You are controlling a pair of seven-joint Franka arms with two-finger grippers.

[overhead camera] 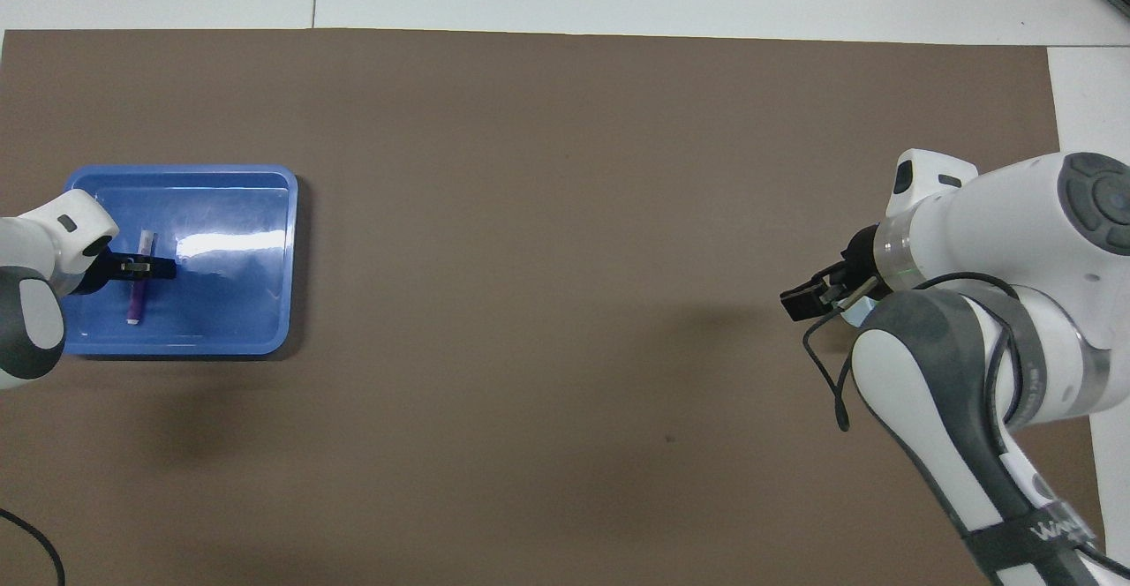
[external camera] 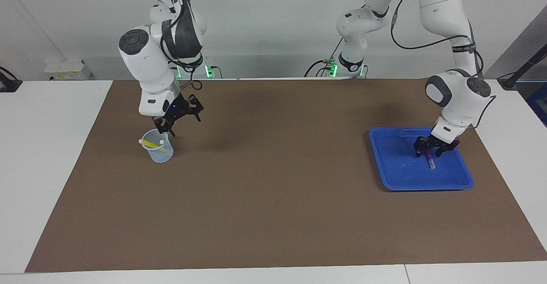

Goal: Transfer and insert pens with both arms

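A purple pen [external camera: 430, 160] lies in the blue tray [external camera: 397, 177] at the left arm's end of the table. My left gripper [external camera: 435, 149] is low in the tray, open, with its fingers on either side of the pen. The overhead view shows the same: left gripper [overhead camera: 141, 266] across the purple pen [overhead camera: 137, 290] in the tray [overhead camera: 229, 321]. A yellow pen [external camera: 150, 143] leans tilted in a clear cup [external camera: 161, 152] at the right arm's end. My right gripper [external camera: 179, 116] hangs open and empty just above the cup; it also shows in the overhead view [overhead camera: 825, 288]. The green pen is out of view.
A brown mat [external camera: 273, 198] covers the table between the cup and the tray. The green-lit bases of my two arms stand at the robots' edge of the table. In the overhead view my right arm covers the cup.
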